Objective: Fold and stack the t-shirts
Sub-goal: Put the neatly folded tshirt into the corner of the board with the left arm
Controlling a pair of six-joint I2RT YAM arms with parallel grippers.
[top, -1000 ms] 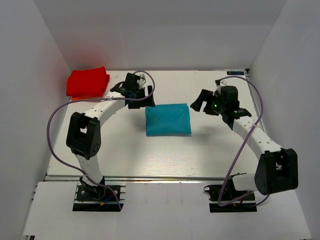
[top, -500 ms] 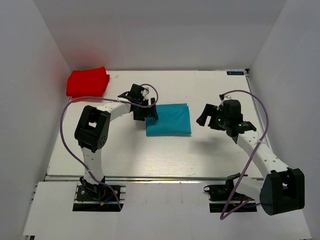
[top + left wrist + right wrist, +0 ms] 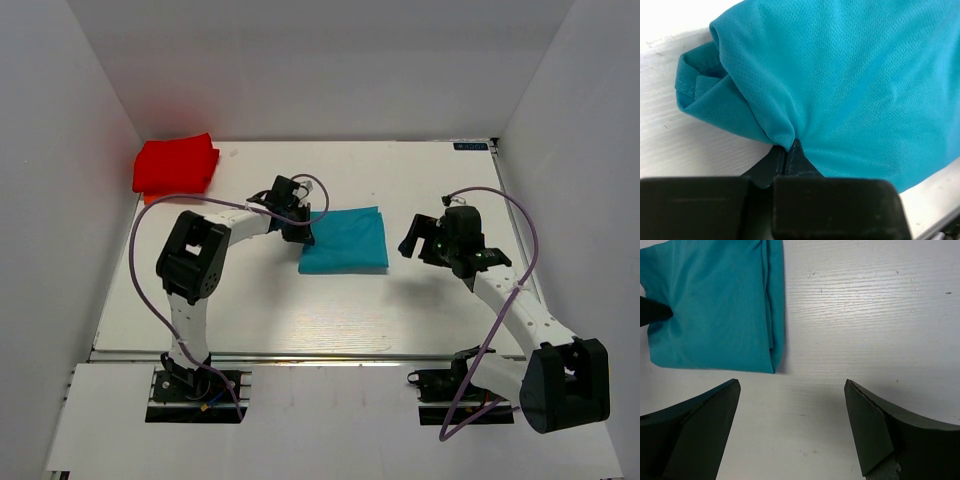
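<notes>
We judge folding done and stacking left: the red t-shirt [image 3: 176, 165] lies at ten o'clock, the teal t-shirt [image 3: 345, 240] near centre with our left gripper [image 3: 786, 151] pinched shut on its nine-o'clock edge, and our right gripper [image 3: 791, 384] gapes empty at three.

The teal t-shirt [image 3: 850, 90] is showing a fine, pitted mesh knit, soft and matt, with a stitched hem at its folded corner. My left claw [image 3: 788, 152] and right claw [image 3: 791, 383] are looking like smooth, matt black plastic. The table [image 3: 865, 315] is showing white-painted wood grain, faintly streaked. The red t-shirt [image 3: 175, 163] is lying there as plain matt cloth. My left arm [image 3: 238, 222] is wearing a white plastic shell.
</notes>
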